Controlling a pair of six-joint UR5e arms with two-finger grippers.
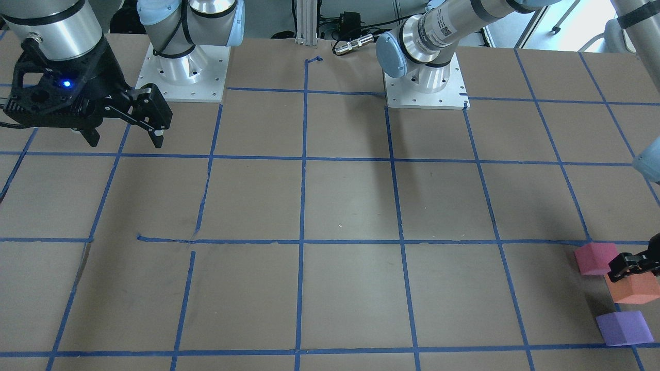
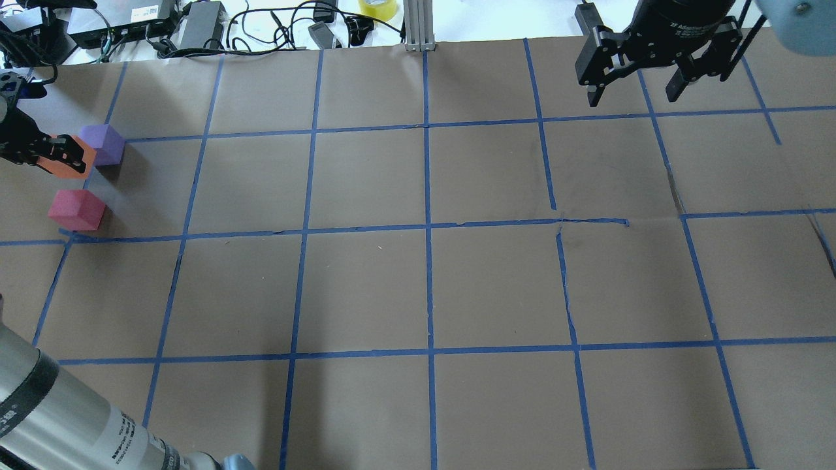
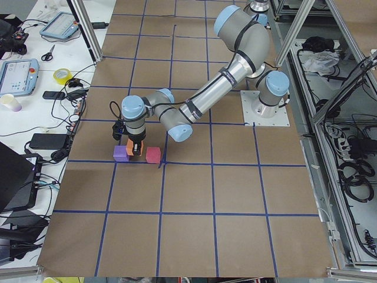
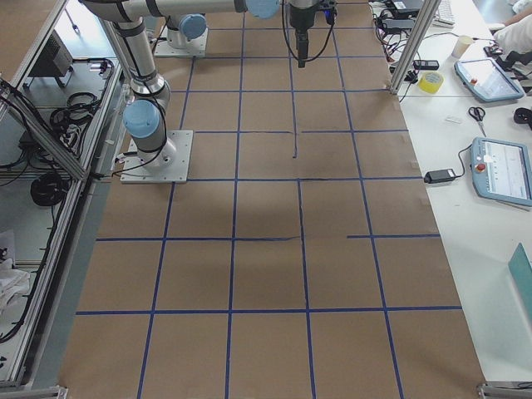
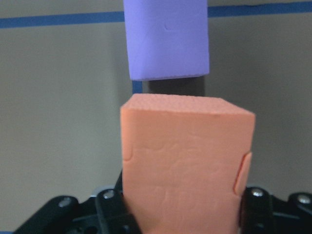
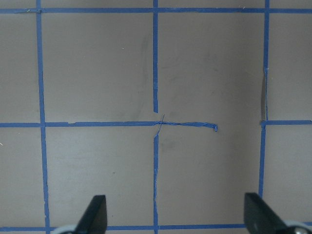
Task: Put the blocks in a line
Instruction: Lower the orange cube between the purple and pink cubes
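Observation:
The three blocks sit in the far left grid square of the overhead view. My left gripper (image 2: pixel 49 151) is shut on the orange block (image 2: pixel 73 163), which fills the left wrist view (image 5: pixel 185 165) between the fingers. The purple block (image 2: pixel 101 144) lies just beyond it, a small gap away (image 5: pixel 166 39). The pink-red block (image 2: pixel 76 209) lies on the near side, by a tape crossing. In the front-facing view the pink-red (image 1: pixel 595 258), orange (image 1: pixel 635 290) and purple (image 1: pixel 624 327) blocks run roughly in a row. My right gripper (image 2: pixel 632 98) is open and empty, high over the far right.
The table (image 2: pixel 424 287) is brown paper with a blue tape grid. Cables, power bricks and a tape roll (image 2: pixel 377 8) lie beyond the far edge. The two arm bases (image 1: pixel 185 77) stand on the robot's side.

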